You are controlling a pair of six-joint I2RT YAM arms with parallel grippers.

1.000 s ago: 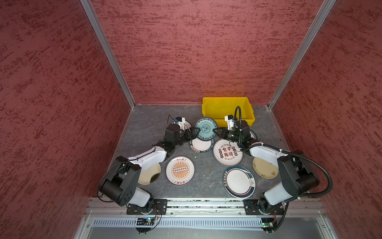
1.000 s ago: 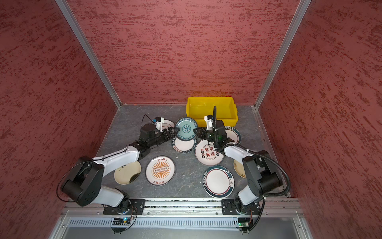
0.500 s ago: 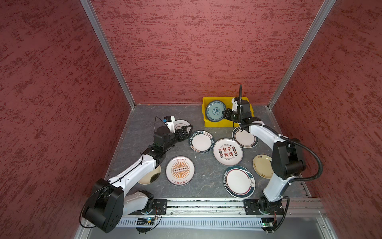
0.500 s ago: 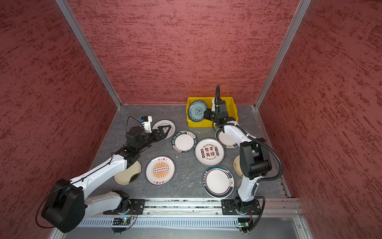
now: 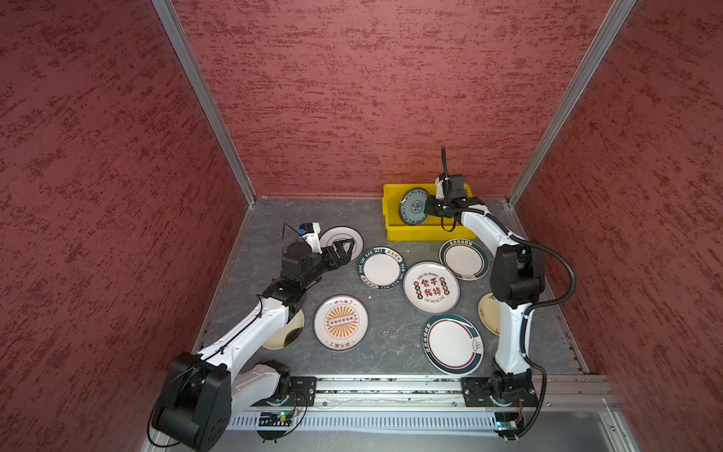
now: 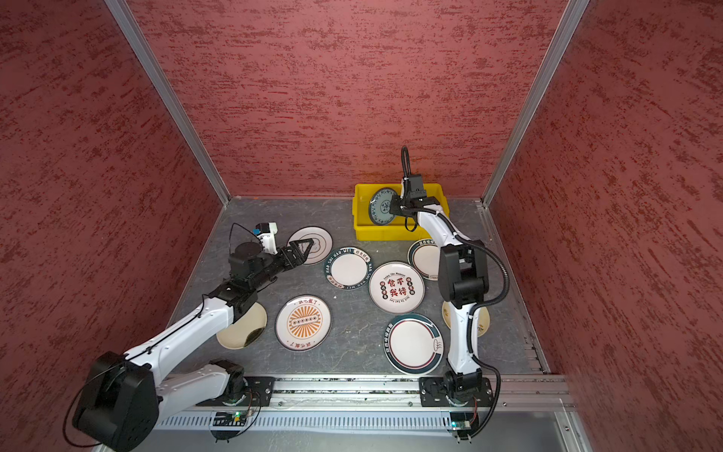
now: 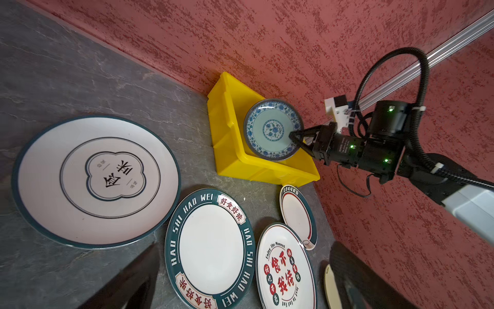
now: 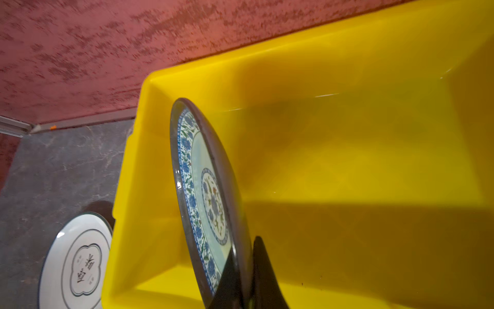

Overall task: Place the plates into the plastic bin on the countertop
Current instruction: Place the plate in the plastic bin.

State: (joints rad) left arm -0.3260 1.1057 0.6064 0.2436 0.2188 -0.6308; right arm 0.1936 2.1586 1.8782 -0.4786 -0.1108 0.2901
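The right gripper (image 7: 292, 135), closed on the rim of a blue-patterned plate (image 5: 412, 206), holds it on edge inside the single yellow bin (image 5: 426, 233) at the back right corner of the countertop (image 5: 313, 219). Releasing it looks to be the step in hand, which next calls for the jaws to part so the plate tips flat. The left gripper (image 5: 348, 249) hovers wide open and empty over a white plate (image 5: 332, 240), one of eight lying on the countertop.

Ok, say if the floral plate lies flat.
The plate stands on edge inside the yellow bin, rim pinched by the right end effector.
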